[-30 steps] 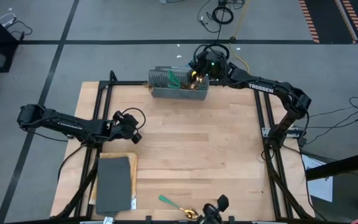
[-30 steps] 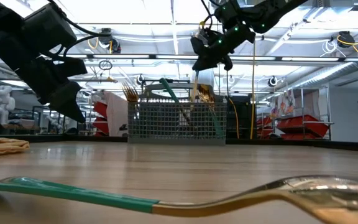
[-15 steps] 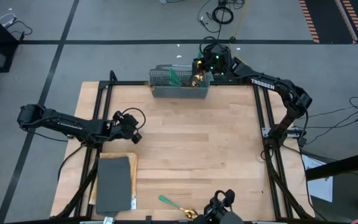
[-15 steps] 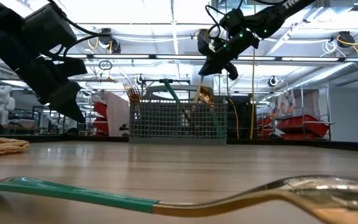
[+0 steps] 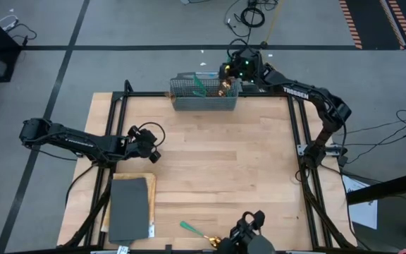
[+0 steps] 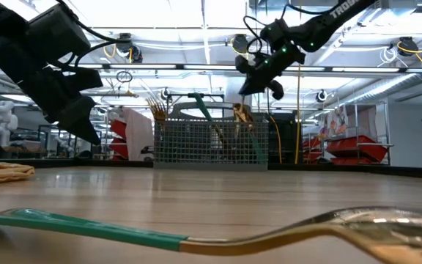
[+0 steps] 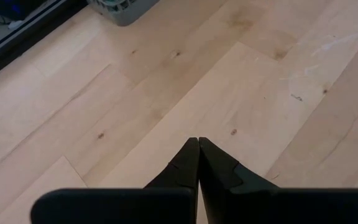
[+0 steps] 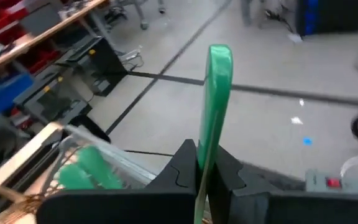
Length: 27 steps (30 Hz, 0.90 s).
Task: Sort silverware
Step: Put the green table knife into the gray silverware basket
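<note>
- At the table's 12 o'clock edge, the right gripper point(image 5: 229, 82) is hovering over the right end of the wire-mesh basket point(image 5: 203, 103), fingers pinched on the teal handle of one piece of silverware point(image 8: 216, 99); in the low view its gold head point(image 6: 241, 114) is hanging just above the basket rim.
- More teal handles point(image 5: 199, 87) are leaning inside the basket, gold tines point(image 6: 154, 108) poking up at its left end.
- The basket is sitting right against the far edge; little room behind it, open wood in front.
- Toward 9 o'clock, the left gripper point(image 5: 154, 152) is waiting above the table, fingers pressed together, holding nothing; bare wood under it in the left wrist view.
- At 6 o'clock, one loose spoon point(image 5: 197, 233) is lying flat near the front edge, handle pointing to 10 o'clock.
- At 7 o'clock, a grey mat point(image 5: 129, 208) is lying on a wooden board point(image 5: 151, 185) by the left-front corner.
- The table point(image 5: 224, 162) centre is staying open between the arms.
</note>
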Available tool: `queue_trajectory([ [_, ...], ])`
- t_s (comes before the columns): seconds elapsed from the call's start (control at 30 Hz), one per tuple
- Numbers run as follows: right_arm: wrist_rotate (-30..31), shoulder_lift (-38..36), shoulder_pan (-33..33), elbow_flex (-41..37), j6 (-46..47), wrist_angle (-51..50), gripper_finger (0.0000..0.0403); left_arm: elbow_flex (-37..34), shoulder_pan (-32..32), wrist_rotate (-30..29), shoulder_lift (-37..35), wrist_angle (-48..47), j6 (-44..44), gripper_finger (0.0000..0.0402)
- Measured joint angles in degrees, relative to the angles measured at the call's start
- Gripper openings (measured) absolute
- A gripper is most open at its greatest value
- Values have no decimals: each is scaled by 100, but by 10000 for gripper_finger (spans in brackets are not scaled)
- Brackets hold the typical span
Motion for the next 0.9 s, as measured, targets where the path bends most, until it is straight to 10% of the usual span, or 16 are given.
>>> queue_trajectory([
  [0.9, -574, 249, 720, 15, -2349, -322, 54, 0, 0, 0, 0, 0, 4, 11],
])
